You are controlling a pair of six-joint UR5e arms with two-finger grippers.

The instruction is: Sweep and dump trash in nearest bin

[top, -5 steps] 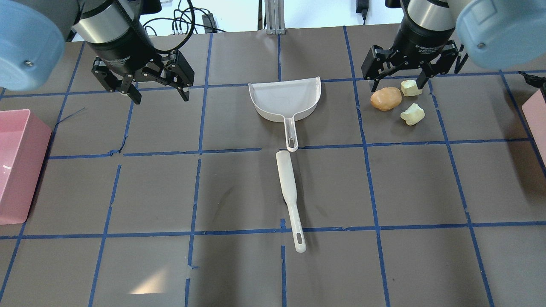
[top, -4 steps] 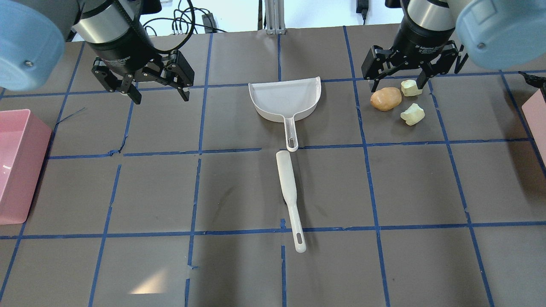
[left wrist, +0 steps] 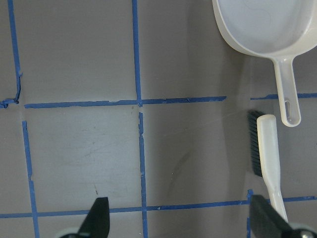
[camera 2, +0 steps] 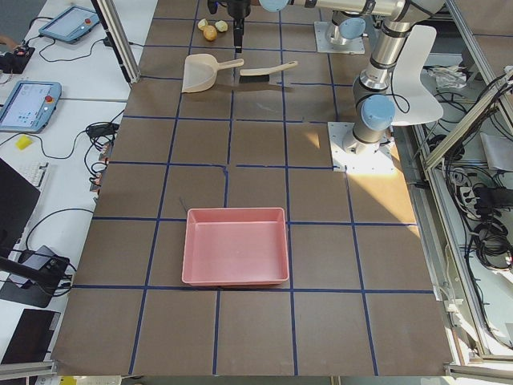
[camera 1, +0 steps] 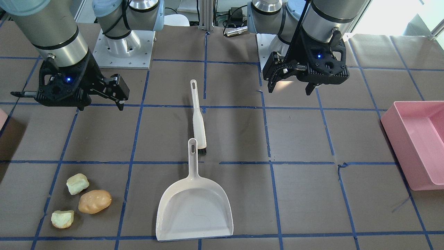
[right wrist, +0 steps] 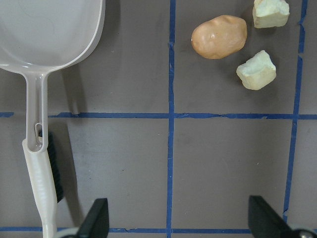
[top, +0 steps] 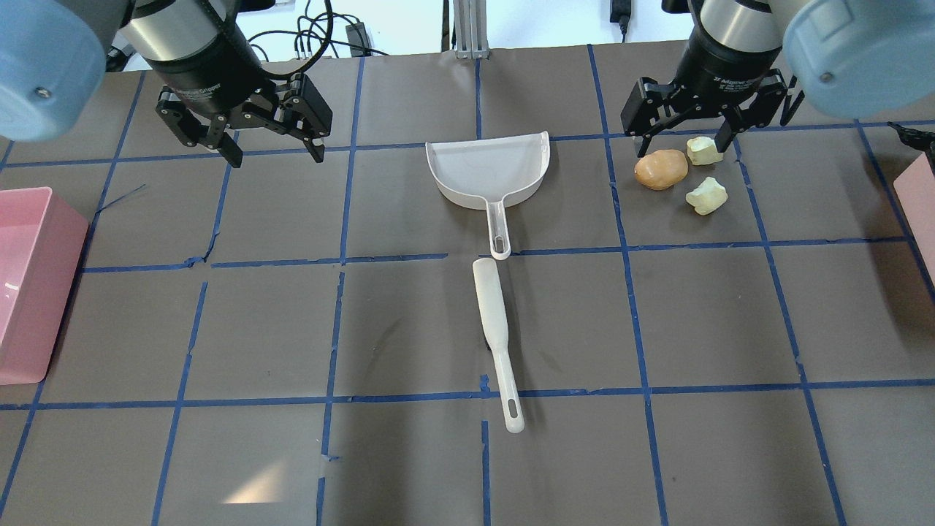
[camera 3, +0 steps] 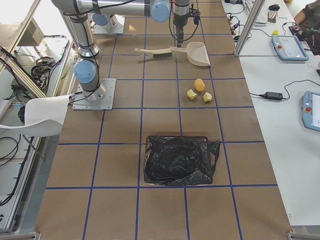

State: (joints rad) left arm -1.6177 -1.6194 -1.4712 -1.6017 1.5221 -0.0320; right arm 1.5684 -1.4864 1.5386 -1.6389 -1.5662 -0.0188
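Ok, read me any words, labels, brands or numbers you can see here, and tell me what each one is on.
"2F Adaptive...": white print on the black body above the right gripper, overhead view; only partly legible, the rest is blurred.
White print above the left gripper: too blurred to read.
Touchscreens beside the table: too small to read.
Dustpan and brush: no text visible.

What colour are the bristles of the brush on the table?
Black. The bristles of the brush show best in the left wrist view.
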